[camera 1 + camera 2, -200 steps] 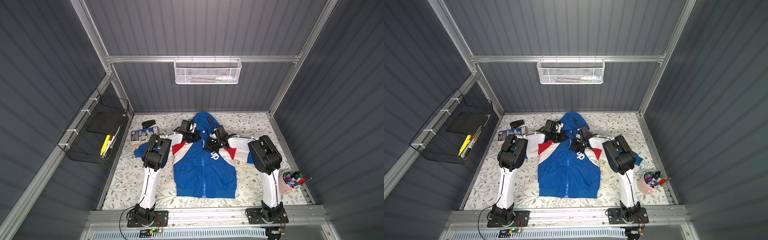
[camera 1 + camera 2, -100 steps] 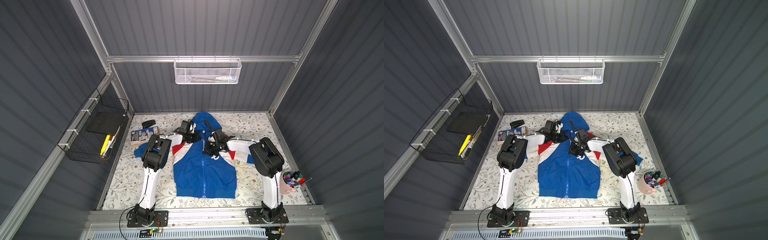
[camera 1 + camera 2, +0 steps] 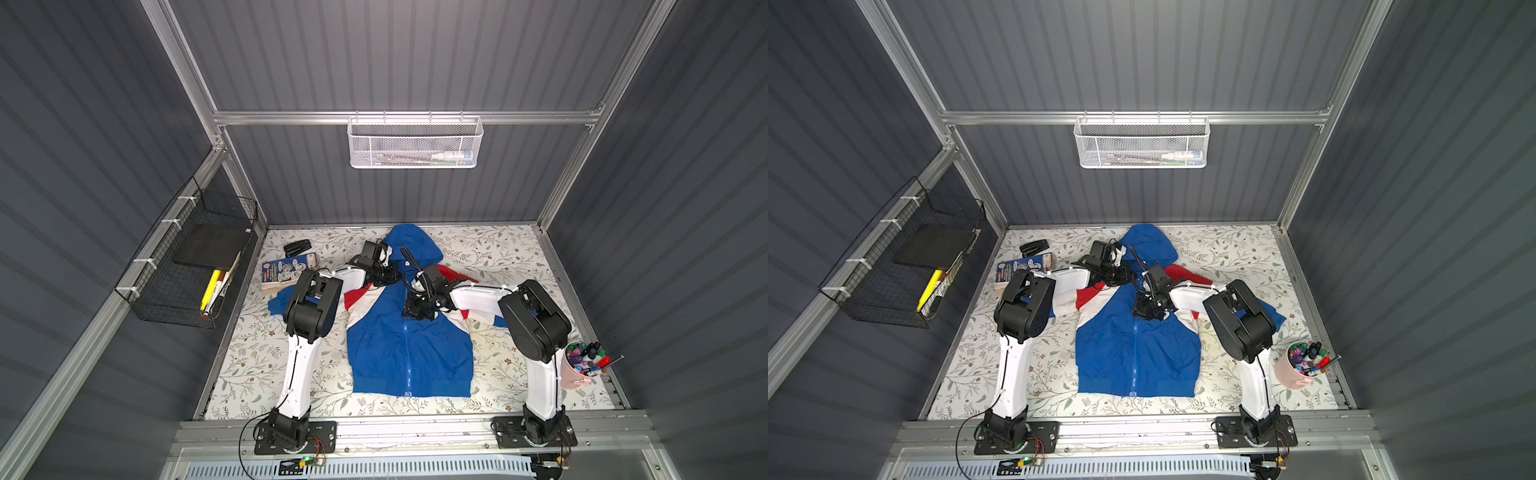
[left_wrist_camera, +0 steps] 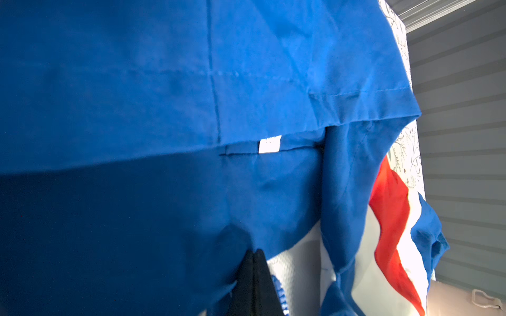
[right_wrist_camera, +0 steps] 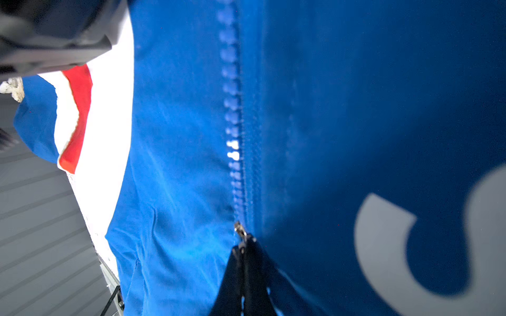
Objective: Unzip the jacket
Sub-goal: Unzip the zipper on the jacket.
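Blue hooded jacket point(image 3: 409, 353) spread flat on the middle of the floral tabletop point(image 3: 498, 257), hood toward the tabletop's far edge, left gripper point(image 4: 253, 262) clamped on the jacket's neck fabric, right gripper point(image 5: 243, 254) pinched shut around the zipper pull point(image 5: 240, 231)

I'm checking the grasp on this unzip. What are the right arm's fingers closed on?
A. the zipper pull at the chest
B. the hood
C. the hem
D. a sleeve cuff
A: the right wrist view shows the right fingers shut on the metal zipper pull on the jacket front, beside the white lettering.
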